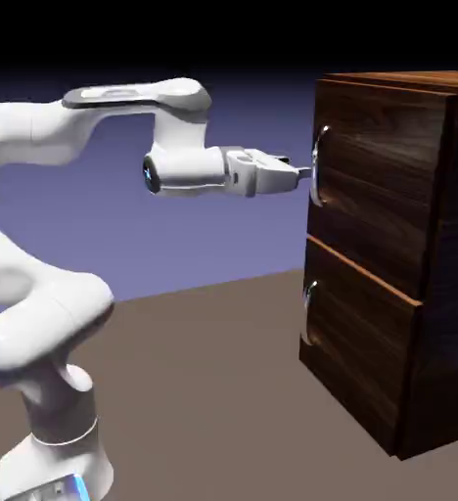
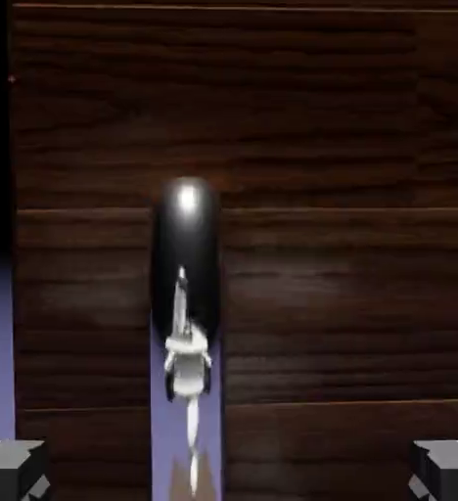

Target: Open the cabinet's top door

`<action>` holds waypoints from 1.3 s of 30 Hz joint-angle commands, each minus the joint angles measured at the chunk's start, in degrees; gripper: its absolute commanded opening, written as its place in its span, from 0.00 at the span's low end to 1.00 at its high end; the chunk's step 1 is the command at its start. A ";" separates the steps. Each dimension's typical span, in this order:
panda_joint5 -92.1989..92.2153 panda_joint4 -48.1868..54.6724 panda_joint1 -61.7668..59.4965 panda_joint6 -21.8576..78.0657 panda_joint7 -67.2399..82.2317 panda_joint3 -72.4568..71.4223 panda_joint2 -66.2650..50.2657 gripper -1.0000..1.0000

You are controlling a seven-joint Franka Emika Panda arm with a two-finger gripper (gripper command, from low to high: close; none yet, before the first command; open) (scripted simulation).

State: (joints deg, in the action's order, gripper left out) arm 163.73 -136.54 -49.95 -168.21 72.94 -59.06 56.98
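Note:
The dark wood cabinet (image 1: 409, 254) stands at the exterior view's right. Its top door (image 1: 385, 181) looks flush with the cabinet front, and a curved silver handle (image 1: 318, 166) sits on its left edge. My gripper (image 1: 304, 172) reaches level toward that handle, with the tips just short of it or touching it. In the hand view the top door's (image 2: 350, 274) wood fills the picture. The shiny handle (image 2: 186, 264) runs up and down, a little left of the middle. My gripper (image 2: 229, 475) is open, its fingertips (image 2: 13, 470) far apart at the bottom corners with the handle in view between them.
Below the top door is the matching lower panel (image 1: 360, 342) with its own silver handle (image 1: 309, 311). The arm's base (image 1: 47, 460) stands on the brown table (image 1: 213, 391) at the lower left.

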 commanded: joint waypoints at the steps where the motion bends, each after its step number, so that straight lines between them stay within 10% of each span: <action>1: 1.02 0.15 -0.32 0.04 0.72 -0.37 0.15 0.50; 7: 2.27 7.27 -10.48 2.07 1.55 -6.24 -3.60 0.50; 8: 2.27 7.27 -10.49 2.07 1.55 -6.24 -3.60 0.00; 39: -1.32 -9.47 51.81 6.17 39.37 49.84 -17.23 0.00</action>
State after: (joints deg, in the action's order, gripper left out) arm 162.38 -146.00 1.86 -162.01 112.33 -9.22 39.75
